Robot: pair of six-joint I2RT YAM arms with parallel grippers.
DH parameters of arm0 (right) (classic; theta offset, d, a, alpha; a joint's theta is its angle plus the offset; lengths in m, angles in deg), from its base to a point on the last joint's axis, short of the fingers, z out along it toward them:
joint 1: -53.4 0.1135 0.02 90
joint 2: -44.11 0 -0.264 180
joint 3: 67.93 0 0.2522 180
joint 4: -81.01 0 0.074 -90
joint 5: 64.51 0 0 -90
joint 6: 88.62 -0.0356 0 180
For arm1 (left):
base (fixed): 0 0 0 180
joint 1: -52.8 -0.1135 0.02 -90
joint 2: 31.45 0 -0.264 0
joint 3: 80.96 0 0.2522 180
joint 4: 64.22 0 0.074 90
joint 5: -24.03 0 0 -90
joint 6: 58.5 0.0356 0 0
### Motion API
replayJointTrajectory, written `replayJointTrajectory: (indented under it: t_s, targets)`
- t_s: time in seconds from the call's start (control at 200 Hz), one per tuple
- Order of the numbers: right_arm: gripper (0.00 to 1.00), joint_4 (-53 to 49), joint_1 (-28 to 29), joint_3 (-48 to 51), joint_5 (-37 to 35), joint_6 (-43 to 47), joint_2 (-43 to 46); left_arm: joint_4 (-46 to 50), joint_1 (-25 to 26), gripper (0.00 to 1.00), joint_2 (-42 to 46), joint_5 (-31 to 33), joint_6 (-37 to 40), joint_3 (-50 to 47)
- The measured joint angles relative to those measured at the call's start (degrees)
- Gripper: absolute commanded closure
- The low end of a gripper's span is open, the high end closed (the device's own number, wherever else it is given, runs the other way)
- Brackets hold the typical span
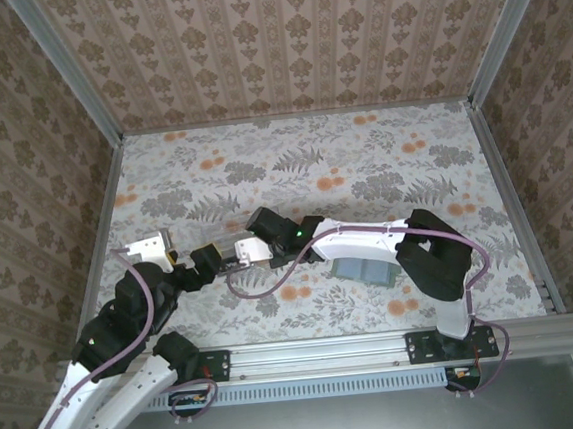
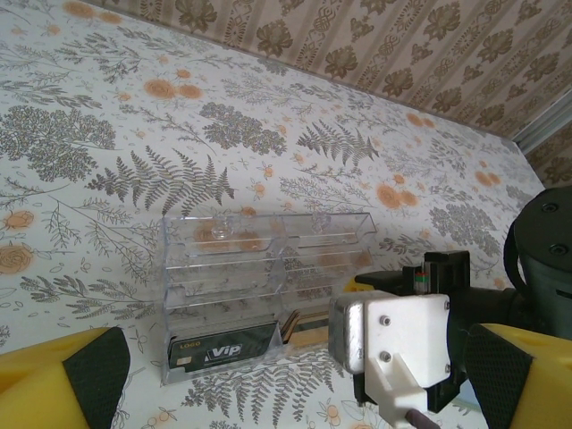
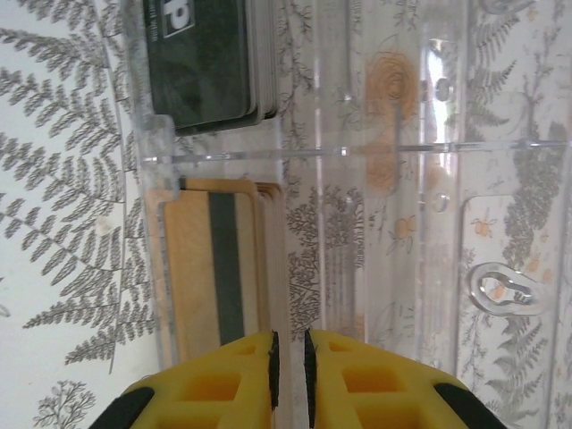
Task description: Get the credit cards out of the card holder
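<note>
At the near left of the table (image 1: 362, 158), the left gripper (image 1: 194, 260) hovers high with its yellow fingers (image 2: 71, 380) spread wide apart, nothing between them. Just beyond it lies the clear plastic case (image 2: 268, 259), flat on the floral surface, and both credit cards sit in its nearest row of compartments. The black card (image 2: 223, 349), marked "VIP" in white, fills the near-left compartment. The tan-orange card (image 3: 210, 268), with its dark stripe running lengthwise, lies in the compartment beside it, to the right, and seems to top a thin stack.

The right gripper (image 3: 289, 375) is above the case at that tan-card end. Its two pads are drawn close, leaving a narrow slit with nothing held in it, and they are opening above the case, just beside the tan-orange card.

Further right and well apart from the case, the card holder (image 1: 366, 268) lies flat on the table, showing blue-grey and partly covered by the right arm (image 1: 369, 235) that stretches leftward over it. The far half of the table carries only its fern and orange-flower pattern up to the papered wall (image 1: 292, 43).
</note>
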Motion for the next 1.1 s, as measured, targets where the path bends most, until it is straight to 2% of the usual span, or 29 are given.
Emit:
replayJointTrajectory:
  t_s: [0.1, 0.18, 0.255, 0.41, 0.565, 0.66, 0.68, 0.71, 0.74, 0.75, 0.765, 0.965, 1.1]
  targets:
    - [0.79, 1.09, -0.11, 0.02, -0.83, -0.42, 0.0, 0.0, 0.0, 0.0, 0.0, 0.0, 0.0, 0.0]
    - [0.72, 2.1, -0.17, 0.07, -1.03, -0.76, 0.02, 0.0, 0.0, 0.0, 0.0, 0.02, 0.0, 0.0]
    - [0.7, 2.69, -0.22, 0.2, -1.22, -1.75, 0.15, 0.0, 0.0, 0.0, 0.0, 0.02, 0.02, -0.02]
    - [0.66, 3.23, -0.44, 1.95, -1.44, -6.62, 3.28, 0.02, -0.07, 0.0, -1.57, 0.04, 0.13, 0.0]
    - [0.37, 4.17, -1.88, 5.16, -1.25, -15.41, 10.95, -0.07, -0.37, 0.0, -7.98, 0.04, 0.44, 0.07]
    - [0.27, 6.23, -3.91, 9.27, -0.76, -21.99, 18.03, -0.04, -0.85, 0.0, -13.31, 0.07, 0.52, 0.7]
    - [0.2, 6.75, -4.63, 10.32, -0.76, -23.93, 19.78, -0.09, -1.11, 0.0, -14.82, 0.04, 0.61, 1.03]
    - [0.17, 7.52, -5.7, 11.91, -0.59, -26.45, 22.36, -0.02, -1.46, 0.0, -17.07, 0.07, 0.7, 1.68]
    - [0.09, 8.24, -6.8, 13.42, -0.55, -28.74, 24.72, -0.04, -1.79, 0.0, -18.97, 0.09, 0.87, 2.49]
    - [0.03, 8.55, -7.08, 13.77, -0.52, -28.92, 25.22, -0.04, -1.95, 0.0, -19.93, 0.07, 0.87, 2.8]
    - [0.0, 9.07, -7.69, 14.64, -0.39, -30.01, 26.49, -0.04, -2.16, 0.0, -21.2, 0.13, 0.92, 3.39]
    - [0.0, 13.42, -16.92, 24.2, -1.49, -42.16, 37.83, -0.9, -6.95, 0.0, -34.4, 1.01, 2.05, 9.42]
    - [0.0, 14.93, -23.19, 29.62, -6.38, -47.5, 41.42, -3.23, -14.78, 0.0, -39.06, 2.08, 3.93, 10.56]
